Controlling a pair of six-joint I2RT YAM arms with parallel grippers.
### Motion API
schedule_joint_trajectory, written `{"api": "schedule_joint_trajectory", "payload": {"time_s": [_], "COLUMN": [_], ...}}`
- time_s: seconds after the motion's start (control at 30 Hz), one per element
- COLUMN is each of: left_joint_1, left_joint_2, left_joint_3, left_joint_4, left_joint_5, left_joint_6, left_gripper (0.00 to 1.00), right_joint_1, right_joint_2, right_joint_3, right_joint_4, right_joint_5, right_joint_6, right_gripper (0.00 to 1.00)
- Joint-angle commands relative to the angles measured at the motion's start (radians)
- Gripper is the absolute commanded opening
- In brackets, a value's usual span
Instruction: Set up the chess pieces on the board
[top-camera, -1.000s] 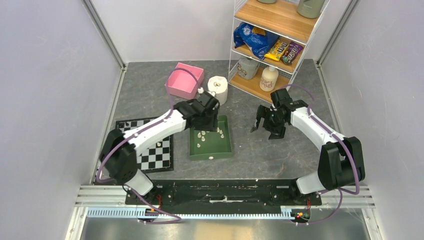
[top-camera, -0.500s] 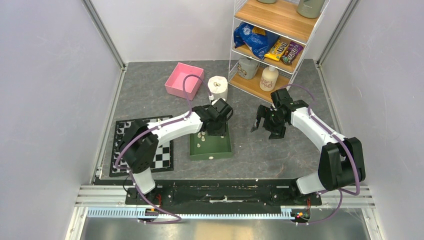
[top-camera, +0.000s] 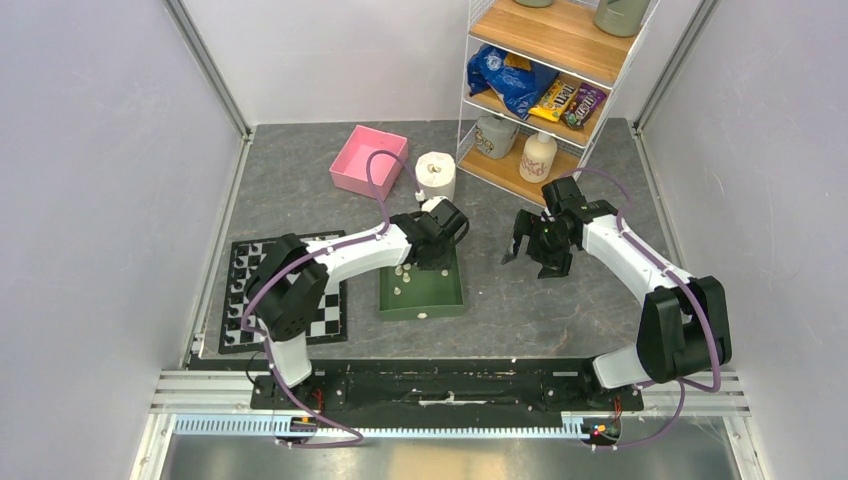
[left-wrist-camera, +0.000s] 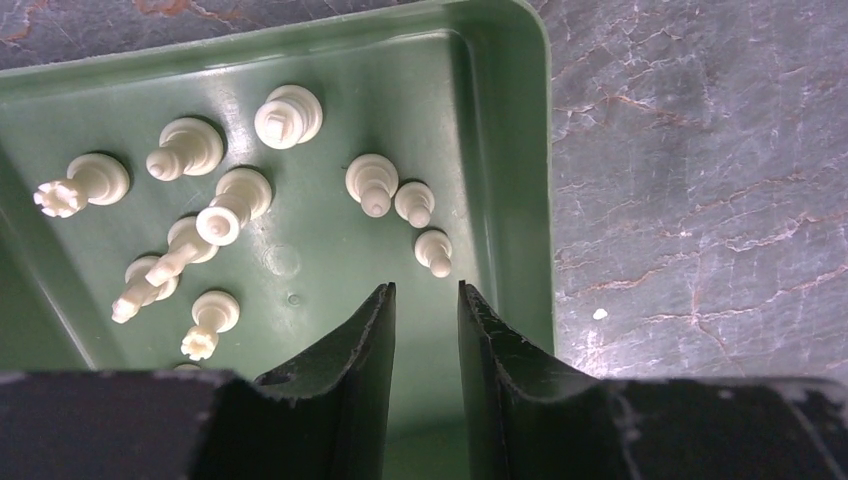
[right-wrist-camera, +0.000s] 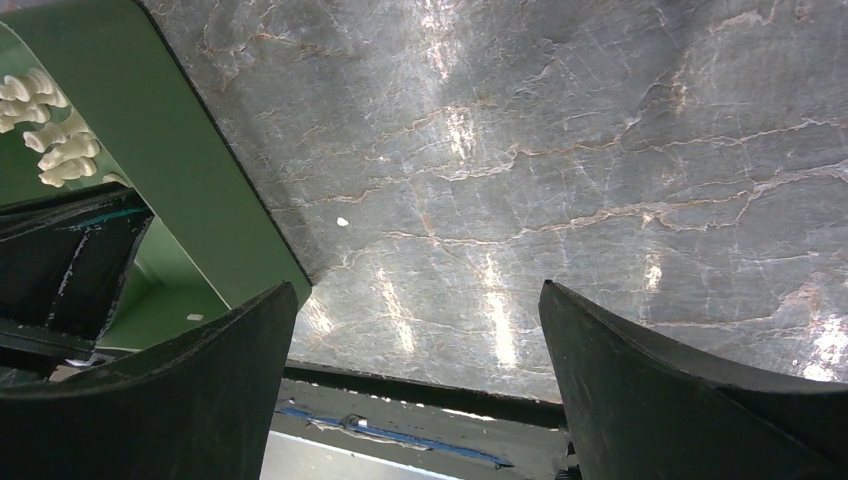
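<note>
L claw (left-wrist-camera: 425, 292) narrower, lower over tray (left-wrist-camera: 520, 150)

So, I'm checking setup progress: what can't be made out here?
Top view: the left arm hides part of the board; the chess pieces are too small to tell apart.
Left wrist view: the fingers of the left gripper cover the near end of the tray.
Right wrist view: the frame edge cuts off the tray.

Bright, even overhead light; glare streaks the table (right-wrist-camera: 480, 250).

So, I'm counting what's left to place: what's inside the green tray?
About ten cream chess pieces sit loose in the green tray. The left pincer hides its near part, so any pieces beneath cannot be seen.
</note>
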Motion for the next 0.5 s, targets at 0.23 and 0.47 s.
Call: {"api": "schedule_joint_trajectory", "payload": {"time_s": [0.23,0.47], "left_joint_1": [-0.004,-0.004], "left_joint_2": [0.039,0.059], "left_joint_3": [0.009,0.015], "left_joint_4": [0.048,0.054], "left_joint_5": [-0.008,-0.002], "left_joint_6": [-0.050,-0.049], "left_gripper": [0.35,0.34], "right_joint_1": [0.002,0.000], "right_joint_2": [-0.031,-0.033], "right_joint_3": [-0.009,-0.013], "right_joint_4": [-0.003,-0.003], "right_joint_5": [0.010,0.013], "right_joint_6": [-0.019,-0.021], "right_gripper": [0.99,0.99]}}
